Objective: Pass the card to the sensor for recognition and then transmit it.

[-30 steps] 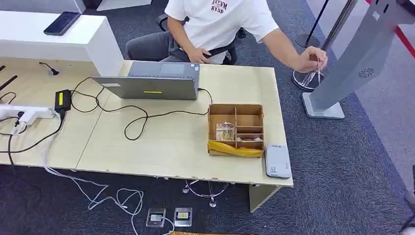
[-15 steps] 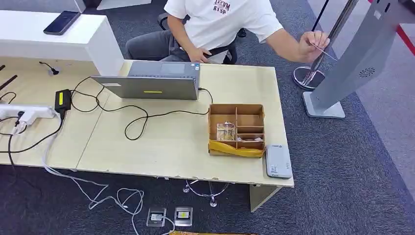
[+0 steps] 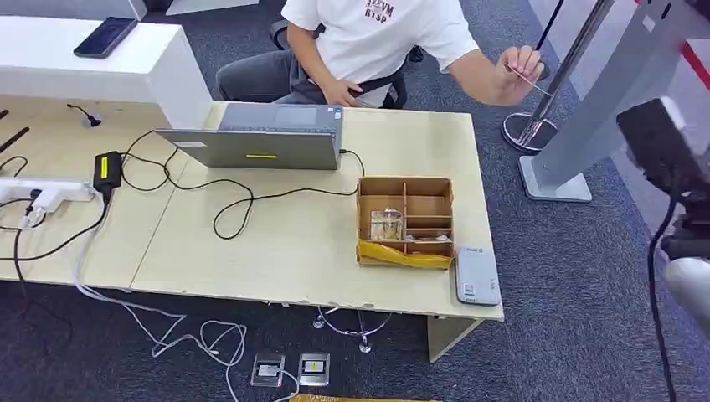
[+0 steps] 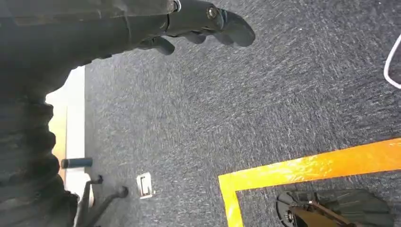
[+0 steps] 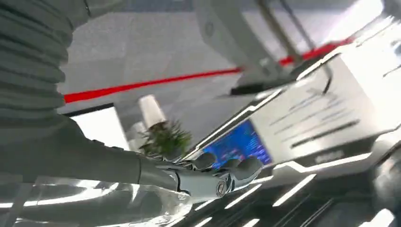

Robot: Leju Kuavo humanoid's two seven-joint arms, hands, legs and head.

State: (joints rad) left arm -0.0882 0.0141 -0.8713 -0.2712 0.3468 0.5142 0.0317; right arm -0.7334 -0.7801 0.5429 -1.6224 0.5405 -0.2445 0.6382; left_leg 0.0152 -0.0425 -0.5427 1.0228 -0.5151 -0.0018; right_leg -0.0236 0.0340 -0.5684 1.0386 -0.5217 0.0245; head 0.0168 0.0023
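Since a second ago the person's hand (image 3: 519, 69) has moved the thin card (image 3: 536, 83) a little up and to the left beside the grey kiosk (image 3: 624, 100), pinched at one end; the robot's right arm (image 3: 670, 159) has come in at the right edge. On the desk (image 3: 276, 251) the white sensor (image 3: 475, 276) lies just beside the cardboard box (image 3: 406, 219); the laptop (image 3: 259, 138) sits behind. The right hand (image 5: 208, 177) holds nothing, fingers loosely curled (blurred); the left hand (image 4: 198, 21) hangs over carpet, fingers apart and empty.

right hand (image 5: 208, 177), blurred blue screen (image 5: 236, 144)
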